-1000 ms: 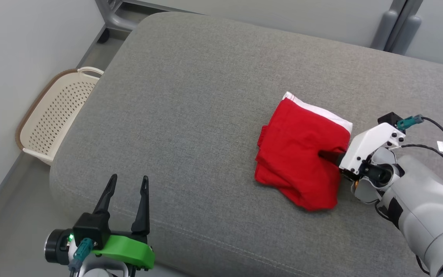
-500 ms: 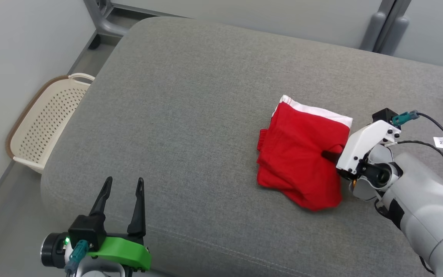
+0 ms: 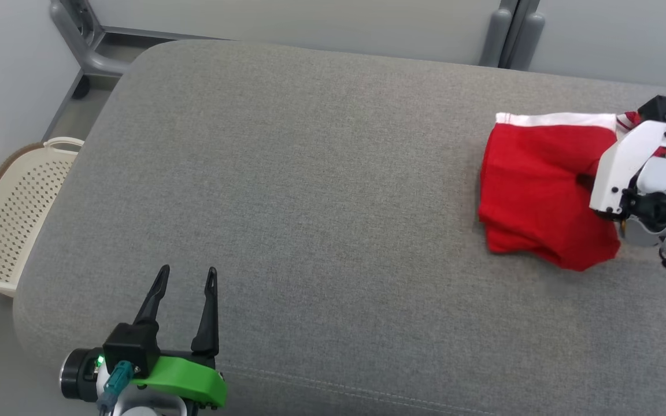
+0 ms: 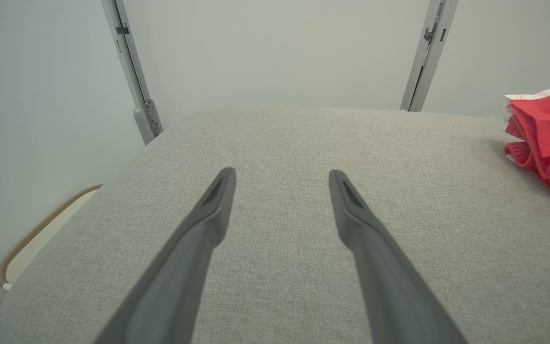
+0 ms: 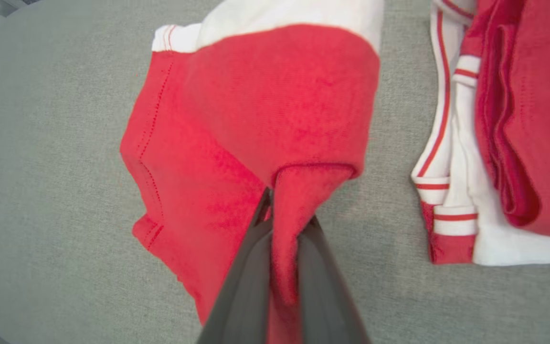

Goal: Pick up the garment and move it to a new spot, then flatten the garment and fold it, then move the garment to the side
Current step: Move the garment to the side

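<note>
A folded red garment (image 3: 535, 190) with a white band is held up over the grey cushion (image 3: 310, 202) at the far right of the head view. My right gripper (image 3: 584, 182) is shut on a pinch of its red cloth, and in the right wrist view the fabric (image 5: 256, 124) is bunched between the two dark fingers (image 5: 241, 277). My left gripper (image 3: 184, 278) stands open over the cushion's near left part with nothing between its fingers. The left wrist view shows the garment (image 4: 544, 138) far off to the right.
A second folded garment (image 5: 499, 134), red with white striped trim, lies just beside the held one. A cream perforated basket (image 3: 6, 225) stands on the floor left of the cushion. Grey frame posts (image 3: 509, 32) rise behind it.
The head camera has swung, shifting the whole picture. My right gripper has lifted and carried the red garment toward the cushion's right end, next to the striped garment. The left gripper holds its pose.
</note>
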Motion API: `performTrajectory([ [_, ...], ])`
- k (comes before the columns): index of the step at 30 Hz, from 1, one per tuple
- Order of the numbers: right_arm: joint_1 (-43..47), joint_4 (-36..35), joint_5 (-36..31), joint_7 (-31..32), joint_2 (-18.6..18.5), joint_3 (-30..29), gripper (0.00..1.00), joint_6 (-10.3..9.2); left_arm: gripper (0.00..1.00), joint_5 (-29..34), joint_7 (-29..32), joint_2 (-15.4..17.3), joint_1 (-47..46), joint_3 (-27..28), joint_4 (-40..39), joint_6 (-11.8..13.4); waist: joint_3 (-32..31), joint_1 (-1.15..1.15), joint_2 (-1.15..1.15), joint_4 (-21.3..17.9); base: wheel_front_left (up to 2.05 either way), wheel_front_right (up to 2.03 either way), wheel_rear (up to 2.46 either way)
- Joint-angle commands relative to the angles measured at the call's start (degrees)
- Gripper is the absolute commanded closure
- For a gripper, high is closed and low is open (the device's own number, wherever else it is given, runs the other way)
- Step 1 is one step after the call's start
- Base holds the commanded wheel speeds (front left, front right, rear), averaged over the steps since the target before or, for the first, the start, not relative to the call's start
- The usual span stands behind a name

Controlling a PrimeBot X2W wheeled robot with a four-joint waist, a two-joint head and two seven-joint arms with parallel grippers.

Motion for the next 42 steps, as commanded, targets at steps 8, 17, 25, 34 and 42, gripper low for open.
performTrajectory([
  [8,-6.6,1.7,-4.3,2.0,-4.9,4.5,1.0,-0.01,0.0,0.7,-0.2,0.2,-1.8,0.0,-0.2,-0.8,3.4,0.0,0.0,-1.6,0.0,0.0,0.0],
  [17,-12.7,2.5,-8.1,3.9,-9.1,8.6,1.0,-0.01,0.0,1.3,-0.2,0.9,-3.6,-0.1,-0.8,-1.4,8.0,0.0,0.0,-2.7,0.0,0.0,0.0],
  [25,-17.2,2.4,-10.0,4.9,-11.5,10.6,1.0,-0.02,0.0,1.8,-0.2,1.5,-4.4,-0.3,-1.5,-1.6,11.0,0.0,0.0,-3.5,0.0,0.0,0.0],
  [34,-21.3,3.1,-11.4,6.4,-13.9,12.4,1.0,-0.02,0.0,1.8,-0.2,2.4,-5.4,-0.1,-2.4,-1.8,13.9,0.0,0.0,-4.2,0.0,0.0,0.0],
  [42,-24.8,3.6,-13.4,7.2,-16.3,14.4,1.0,-0.04,0.0,1.9,-0.2,2.8,-5.7,0.5,-3.9,-1.8,16.3,0.0,0.0,-4.4,0.0,0.0,0.0],
])
